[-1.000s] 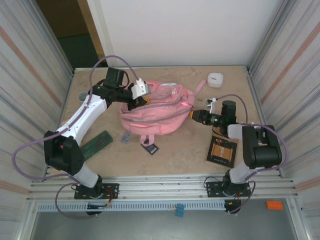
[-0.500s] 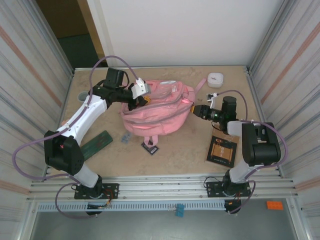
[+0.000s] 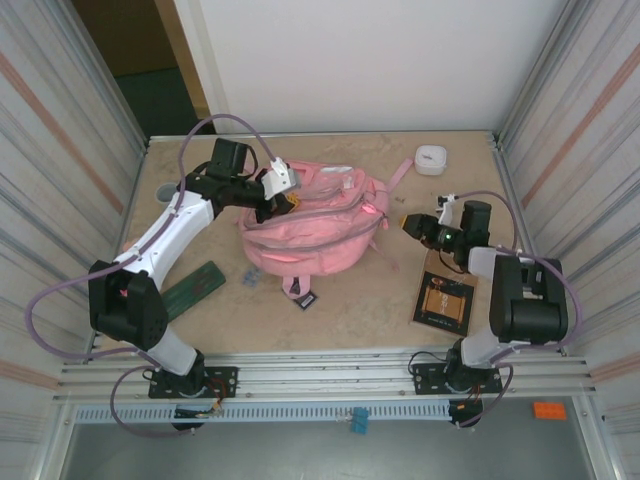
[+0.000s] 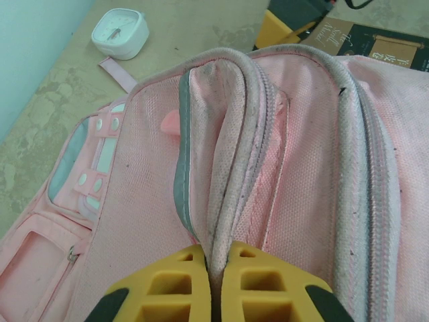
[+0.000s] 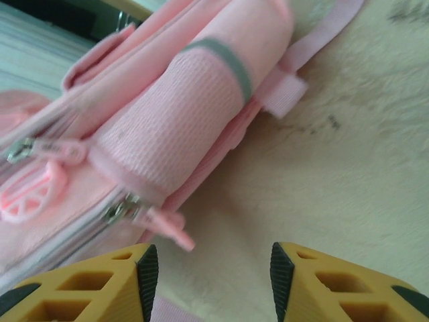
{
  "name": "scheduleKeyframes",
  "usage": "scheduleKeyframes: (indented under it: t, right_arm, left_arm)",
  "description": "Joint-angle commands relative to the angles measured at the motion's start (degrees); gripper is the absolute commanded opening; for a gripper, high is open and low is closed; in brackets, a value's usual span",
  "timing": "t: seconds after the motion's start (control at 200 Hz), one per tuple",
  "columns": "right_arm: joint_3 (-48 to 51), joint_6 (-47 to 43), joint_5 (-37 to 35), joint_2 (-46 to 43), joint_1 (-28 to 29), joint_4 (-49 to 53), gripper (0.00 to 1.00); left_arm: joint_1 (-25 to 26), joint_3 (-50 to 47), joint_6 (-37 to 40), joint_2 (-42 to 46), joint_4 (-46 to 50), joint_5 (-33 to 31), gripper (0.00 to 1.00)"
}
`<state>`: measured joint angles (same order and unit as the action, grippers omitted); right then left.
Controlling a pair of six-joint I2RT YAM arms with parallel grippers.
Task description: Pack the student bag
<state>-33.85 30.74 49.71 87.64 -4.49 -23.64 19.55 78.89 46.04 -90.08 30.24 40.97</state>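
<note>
item: student bag (image 3: 315, 225), pink, mid-counter toward the far edge. left fingers (image 4: 201, 278): closed, pinching a fabric fold by the zipper. right fingers (image 5: 322, 282): open, empty, beside a zipper pull (image 5: 124, 209). risks, as we judge: the thin pinch slips when pulled; the right fingers snag the strap (image 5: 315, 40) instead.

No text can be read anywhere. The dark packet (image 4: 385, 50), just right of the student bag (image 4: 288, 168), has pale print lines on its brown panel, too small and blurred to make out. The white square clock (image 4: 120, 31), beyond the student bag's far right corner, shows a dial whose marks are too faint to read. The green board (image 3: 195, 285), left of the student bag, and the dark card (image 3: 300, 296), just in front of it, carry markings too small to tell.
</note>
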Motion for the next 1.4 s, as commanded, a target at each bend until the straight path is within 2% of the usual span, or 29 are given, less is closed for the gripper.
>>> scheduleKeyframes:
  t: [0.0, 0.17, 0.286, 0.506, 0.707, 0.772, 0.927, 1.097, 1.398]
  right_arm:
    - [2.93, -1.66, 1.69, -4.45, 3.32, -0.82, 0.49]
    - [4.02, -1.18, -0.26, -6.29, 8.59, -1.18, 0.53]
    - [2.49, 0.47, 0.03, -3.36, 8.35, -4.66, 0.56]
    - [-3.01, 4.18, 3.59, 4.57, 8.62, -13.25, 0.56]
    - [-6.03, 3.21, 2.55, 6.87, 7.64, -13.28, 0.55]
    - [-6.87, 3.14, 2.91, 8.02, 6.65, -13.34, 0.48]
    - [-7.16, 3.01, 4.58, 8.68, 4.37, -13.99, 0.17]
    - [-4.90, 0.35, 5.94, 5.37, 2.50, -10.82, 0.00]
    - [-3.90, -9.05, 6.92, -2.28, 5.14, 6.72, 0.00]
  left_arm:
    - [-0.80, 0.99, -2.50, 3.27, -5.89, 4.34, 0.00]
    - [-1.91, 1.06, -4.79, 3.24, -6.77, 7.57, 0.00]
    - [-2.06, 0.83, -4.85, 3.29, -6.68, 8.45, 0.00]
    - [-2.10, 0.65, -5.07, 3.31, -6.51, 10.51, 0.00]
    - [-2.15, 0.60, -4.12, 3.02, -5.22, 11.22, 0.00]
    - [-2.15, 0.50, -3.64, 3.03, -4.81, 11.38, 0.00]
    - [-2.23, 0.43, -2.97, 3.09, -4.08, 10.57, 0.00]
    - [-2.18, -0.05, -2.82, 3.21, -4.52, 7.09, 0.00]
    - [-1.75, -1.70, -5.96, 3.12, -9.00, -0.67, 0.00]
